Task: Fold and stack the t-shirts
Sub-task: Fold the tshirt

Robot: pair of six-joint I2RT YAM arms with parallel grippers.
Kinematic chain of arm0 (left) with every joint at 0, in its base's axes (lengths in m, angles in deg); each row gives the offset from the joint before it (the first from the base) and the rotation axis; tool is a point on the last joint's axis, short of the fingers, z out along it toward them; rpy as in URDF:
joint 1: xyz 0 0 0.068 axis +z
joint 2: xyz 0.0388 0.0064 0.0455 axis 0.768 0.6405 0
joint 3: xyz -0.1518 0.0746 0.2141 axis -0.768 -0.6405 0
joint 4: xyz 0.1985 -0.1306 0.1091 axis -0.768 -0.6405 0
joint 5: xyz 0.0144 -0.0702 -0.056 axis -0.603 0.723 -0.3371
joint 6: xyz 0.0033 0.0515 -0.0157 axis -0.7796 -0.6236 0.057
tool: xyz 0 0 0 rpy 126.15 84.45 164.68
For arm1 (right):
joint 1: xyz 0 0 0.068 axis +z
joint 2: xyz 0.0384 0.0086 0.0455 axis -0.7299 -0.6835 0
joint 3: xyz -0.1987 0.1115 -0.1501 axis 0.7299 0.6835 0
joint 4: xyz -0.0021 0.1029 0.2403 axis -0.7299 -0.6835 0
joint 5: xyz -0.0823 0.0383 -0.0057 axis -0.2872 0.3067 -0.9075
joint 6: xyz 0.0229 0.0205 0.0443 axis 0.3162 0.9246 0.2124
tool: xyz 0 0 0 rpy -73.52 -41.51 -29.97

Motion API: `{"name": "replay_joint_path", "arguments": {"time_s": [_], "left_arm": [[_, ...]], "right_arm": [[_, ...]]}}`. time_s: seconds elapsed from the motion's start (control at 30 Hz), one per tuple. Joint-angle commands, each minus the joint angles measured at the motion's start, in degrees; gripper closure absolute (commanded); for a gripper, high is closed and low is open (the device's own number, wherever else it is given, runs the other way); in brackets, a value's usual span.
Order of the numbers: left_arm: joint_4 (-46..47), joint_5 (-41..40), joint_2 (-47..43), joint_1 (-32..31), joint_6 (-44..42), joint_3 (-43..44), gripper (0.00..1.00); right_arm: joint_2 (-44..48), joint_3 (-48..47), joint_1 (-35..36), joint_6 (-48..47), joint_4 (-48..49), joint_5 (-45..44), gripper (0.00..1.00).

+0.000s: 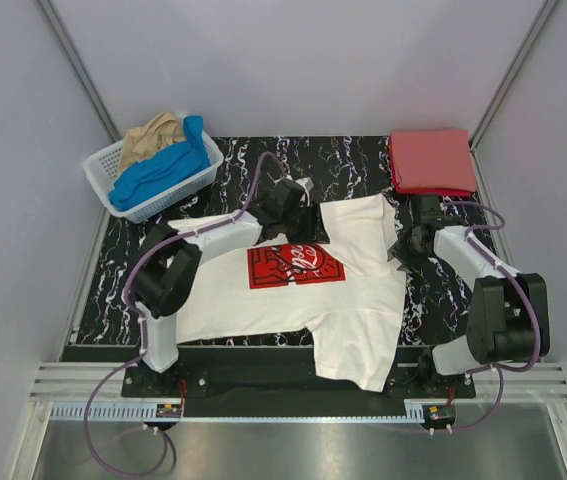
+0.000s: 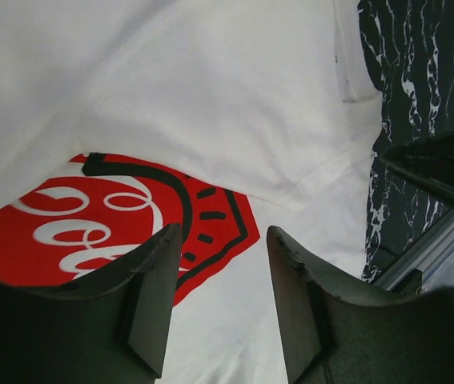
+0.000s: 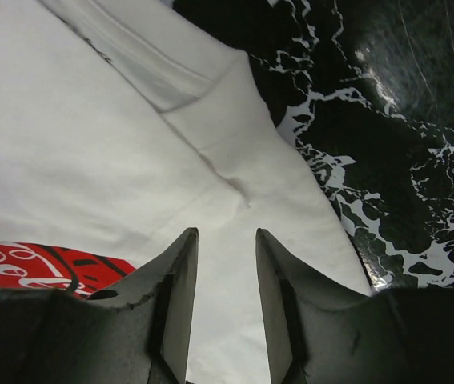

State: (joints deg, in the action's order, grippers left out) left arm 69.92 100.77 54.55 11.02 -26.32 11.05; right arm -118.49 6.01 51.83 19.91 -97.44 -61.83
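A white t-shirt (image 1: 355, 300) with a red chest print (image 1: 293, 266) lies spread on the black marbled table (image 1: 113, 270), its upper part folded down over the print's top edge. My left gripper (image 1: 293, 215) hovers over that fold near the collar. In the left wrist view it (image 2: 222, 234) is open over white cloth (image 2: 235, 104) and print (image 2: 90, 232), holding nothing. My right gripper (image 1: 403, 245) is at the shirt's right edge by the sleeve. Its jaws (image 3: 227, 234) stand apart above the cloth (image 3: 90, 144), empty. A folded red t-shirt (image 1: 431, 160) lies at the back right.
A white lattice basket (image 1: 199, 178) at the back left holds a blue tee (image 1: 163, 168) and a tan tee (image 1: 153, 135). One of the white shirt's sleeves hangs over the table's near edge (image 1: 263, 352). Grey walls close in the sides and back.
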Motion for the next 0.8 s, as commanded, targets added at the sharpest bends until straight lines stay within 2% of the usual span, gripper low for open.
{"name": "replay_joint_path", "arguments": {"time_s": [0.0,0.2,0.6,0.77], "left_arm": [[8.65,0.88,2.88,-2.14,3.16,1.03,0.47],[9.35,0.09,8.95,-4.08,5.36,4.28,0.46],[7.68,-3.34,11.77,-4.70,6.33,6.39,0.47],[7.42,-3.25,12.74,-4.79,6.24,7.19,0.50]], "right_arm": [[3.35,1.92,-0.20,1.51,1.47,-0.17,0.58],[2.73,5.18,-0.12,1.59,5.42,0.00,0.59],[0.01,7.81,-0.12,2.64,9.73,0.17,0.60],[-1.57,8.96,-0.20,2.91,12.19,-0.18,0.62]]}}
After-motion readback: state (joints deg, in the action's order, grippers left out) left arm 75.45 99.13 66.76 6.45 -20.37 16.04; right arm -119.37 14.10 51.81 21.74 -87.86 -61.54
